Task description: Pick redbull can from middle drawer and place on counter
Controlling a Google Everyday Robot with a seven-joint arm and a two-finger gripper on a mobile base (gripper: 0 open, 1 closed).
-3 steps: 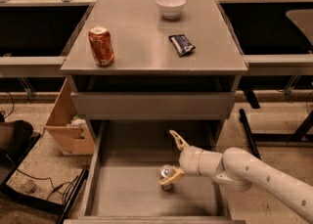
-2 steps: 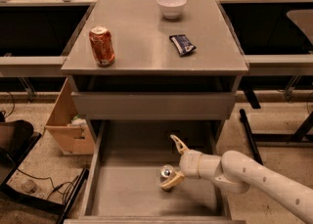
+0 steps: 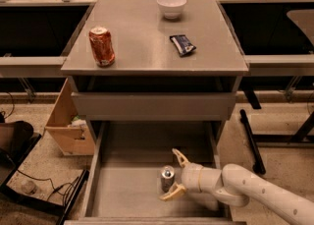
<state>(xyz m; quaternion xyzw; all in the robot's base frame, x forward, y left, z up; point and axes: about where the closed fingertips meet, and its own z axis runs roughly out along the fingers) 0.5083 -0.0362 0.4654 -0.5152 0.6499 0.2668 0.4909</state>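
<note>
The redbull can (image 3: 167, 178) stands upright on the floor of the open middle drawer (image 3: 127, 189), near its front centre; its silver top shows. My gripper (image 3: 172, 176) reaches in from the right on a white arm. Its tan fingers are spread open, one behind the can and one in front of it, so the can sits just at the fingertips. The counter (image 3: 147, 42) is the grey cabinet top above the drawer.
On the counter stand a red-orange soda can (image 3: 101, 46) at the left, a white bowl (image 3: 171, 6) at the back and a dark snack packet (image 3: 182, 44). A tan cardboard box (image 3: 68, 126) sits on the floor left of the cabinet. Cables lie at bottom left.
The gripper has lowered toward the can, its open fingers now bracketing it. The can has not moved.
</note>
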